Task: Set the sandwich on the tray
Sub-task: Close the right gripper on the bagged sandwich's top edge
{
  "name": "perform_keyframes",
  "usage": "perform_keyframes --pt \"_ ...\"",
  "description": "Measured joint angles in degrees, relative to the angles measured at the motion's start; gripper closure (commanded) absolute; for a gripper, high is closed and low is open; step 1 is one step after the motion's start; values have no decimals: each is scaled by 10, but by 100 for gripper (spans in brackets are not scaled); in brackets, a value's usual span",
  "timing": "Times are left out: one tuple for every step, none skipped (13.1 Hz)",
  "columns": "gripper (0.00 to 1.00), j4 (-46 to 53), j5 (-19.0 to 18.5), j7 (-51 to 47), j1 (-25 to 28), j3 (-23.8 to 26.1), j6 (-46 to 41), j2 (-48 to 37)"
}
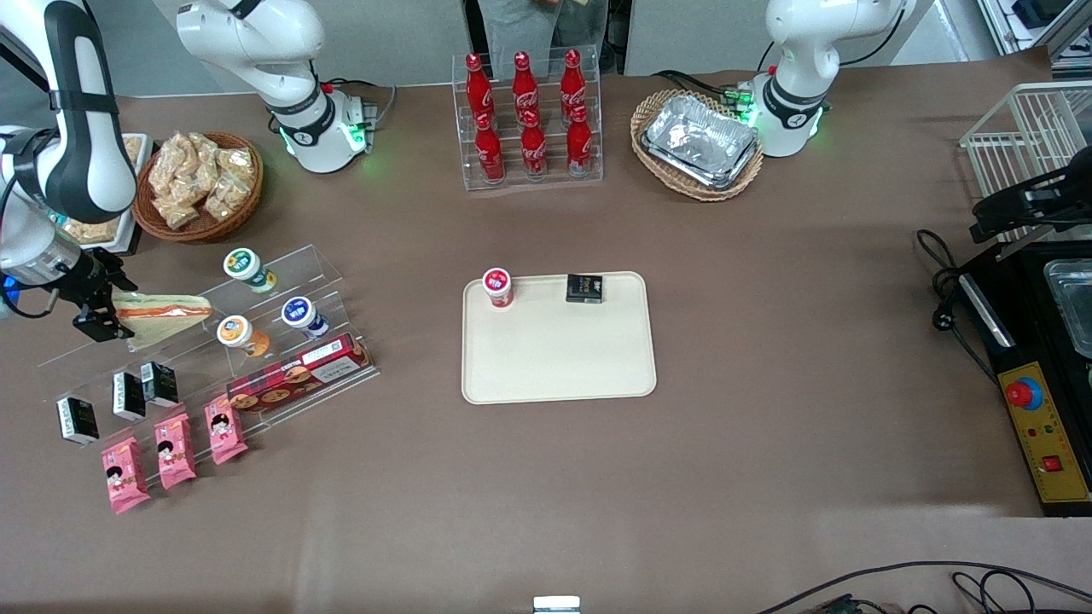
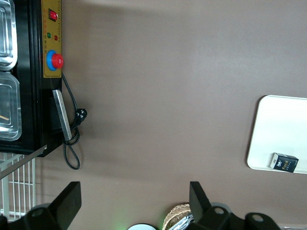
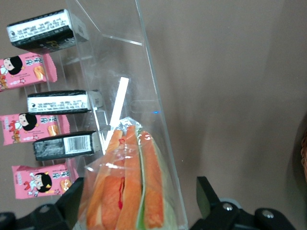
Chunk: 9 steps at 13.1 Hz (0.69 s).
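The sandwich [image 1: 164,310], a clear-wrapped wedge with orange and green filling, lies on the upper step of the clear acrylic stand [image 1: 281,273] toward the working arm's end of the table. My gripper [image 1: 101,317] is at its thick end and is open. In the right wrist view the sandwich [image 3: 127,187] sits between the two fingers [image 3: 207,196]; one finger is against the wrap and a small gap shows at the other. The cream tray [image 1: 559,358] lies mid-table, well away from the gripper. A red-capped cup [image 1: 497,287] and a small black box [image 1: 584,288] stand along its edge farthest from the camera.
The stand also holds yogurt cups [image 1: 247,266], a cookie box [image 1: 299,375], black cartons [image 3: 64,101] and pink snack packets [image 1: 175,450]. A snack basket [image 1: 200,183], a cola rack [image 1: 527,119] and a basket of foil trays [image 1: 699,141] line the back. A control box [image 1: 1045,431] sits toward the parked arm's end.
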<state>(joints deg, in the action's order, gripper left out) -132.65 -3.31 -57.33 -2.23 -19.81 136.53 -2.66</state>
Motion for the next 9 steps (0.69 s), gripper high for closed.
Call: perform_keyframes --pt "0 0 0 0 0 1 0 2" --pt "0 -1 0 0 0 2 0 3" --pt "0 -1 0 -1 0 2 0 3" --pt "0 -1 0 -1 0 3 0 4" --pt "3 -1 0 -2 1 4 0 4" --pt "6 -2 0 -3 1 4 0 4" --pt "17 -2 0 -4 1 5 0 4" --pt "26 -2 0 -5 2 5 0 4" --pt "28 -3 0 -5 4 5 0 4"
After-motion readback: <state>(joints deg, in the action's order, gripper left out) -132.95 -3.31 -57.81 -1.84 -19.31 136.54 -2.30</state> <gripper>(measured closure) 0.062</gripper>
